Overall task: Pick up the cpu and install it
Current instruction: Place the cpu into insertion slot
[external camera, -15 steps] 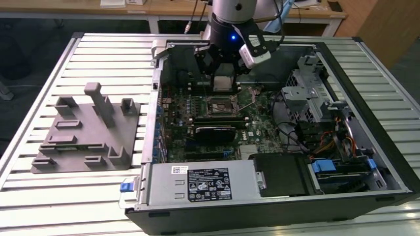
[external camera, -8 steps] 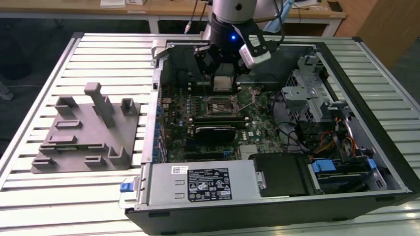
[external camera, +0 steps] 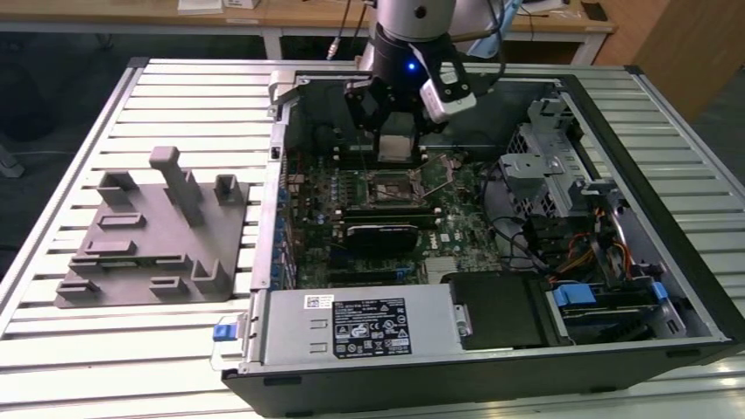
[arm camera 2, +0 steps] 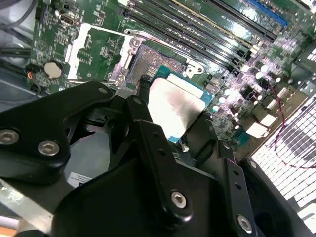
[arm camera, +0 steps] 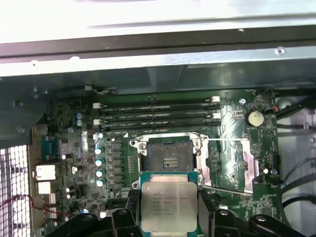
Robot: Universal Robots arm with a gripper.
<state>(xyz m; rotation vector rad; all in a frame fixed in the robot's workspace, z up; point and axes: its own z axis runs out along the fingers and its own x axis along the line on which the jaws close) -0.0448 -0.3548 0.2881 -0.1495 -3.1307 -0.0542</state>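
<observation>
The cpu [external camera: 396, 142], a small square chip with a pale silver top, hangs inside the open computer case just behind the empty socket [external camera: 393, 186]. My gripper [external camera: 396, 131] is shut on it, a black finger on each side. In the first wrist view the cpu [arm camera: 169, 202] sits between the fingers [arm camera: 129, 205], short of the open socket [arm camera: 170, 157], whose load plate [arm camera: 232, 165] is swung aside. In the second wrist view the cpu [arm camera 2: 175, 106] is tilted above the socket [arm camera 2: 148, 61] and apart from it, with my gripper [arm camera 2: 173, 121] clamped on its edges.
A grey plastic fixture [external camera: 146, 236] lies on the slatted table at the exterior view's left. Inside the case are a black block [external camera: 379, 234] in front of the socket, memory slots [arm camera: 155, 113], a drive cage [external camera: 559, 175] and the power supply [external camera: 349, 327].
</observation>
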